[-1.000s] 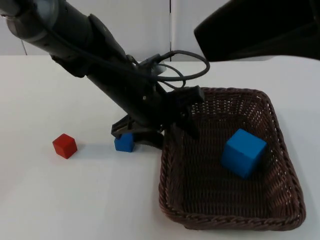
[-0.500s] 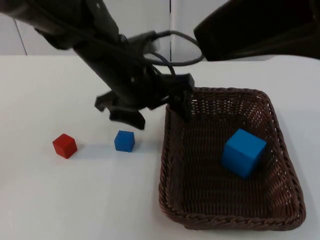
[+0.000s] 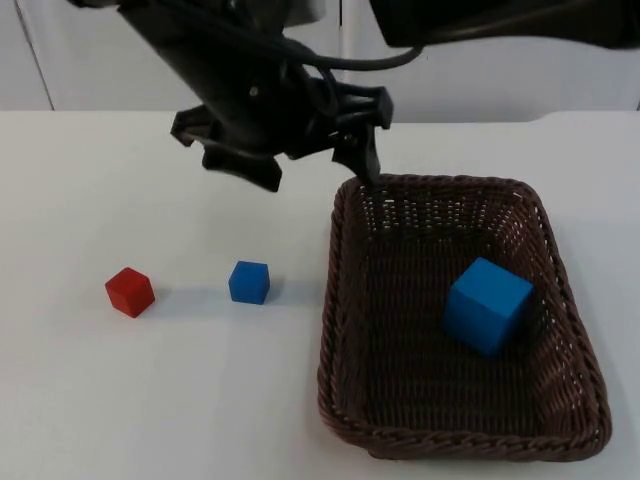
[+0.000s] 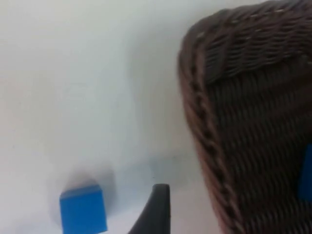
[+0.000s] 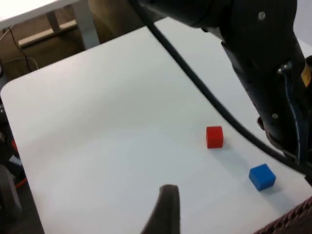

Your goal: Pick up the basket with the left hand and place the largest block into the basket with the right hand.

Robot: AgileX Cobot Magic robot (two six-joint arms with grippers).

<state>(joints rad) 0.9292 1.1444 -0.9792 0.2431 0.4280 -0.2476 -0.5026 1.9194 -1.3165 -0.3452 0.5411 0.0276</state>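
The brown wicker basket (image 3: pixel 345 330) stands on the table at the right, with the largest blue block (image 3: pixel 487 305) lying inside it. My left gripper (image 3: pixel 310 165) hangs open in the air over the basket's far left corner, holding nothing and apart from the rim. The left wrist view looks down on the basket's rim (image 4: pixel 195 112) and the small blue block (image 4: pixel 83 213). That small blue block (image 3: pixel 249 282) and a red block (image 3: pixel 130 292) sit on the table left of the basket. My right arm (image 3: pixel 500 20) waits high at the far right with its gripper.
The white table (image 3: pixel 150 400) stretches left of and in front of the blocks. The right wrist view takes in the red block (image 5: pixel 214 136), the small blue block (image 5: pixel 262 176), the left arm (image 5: pixel 253 58) and the table's far edge (image 5: pixel 29 83).
My left gripper has risen from beside the basket's left rim and drawn back toward the wall, uncovering the small blue block. Basket and blocks have stayed put.
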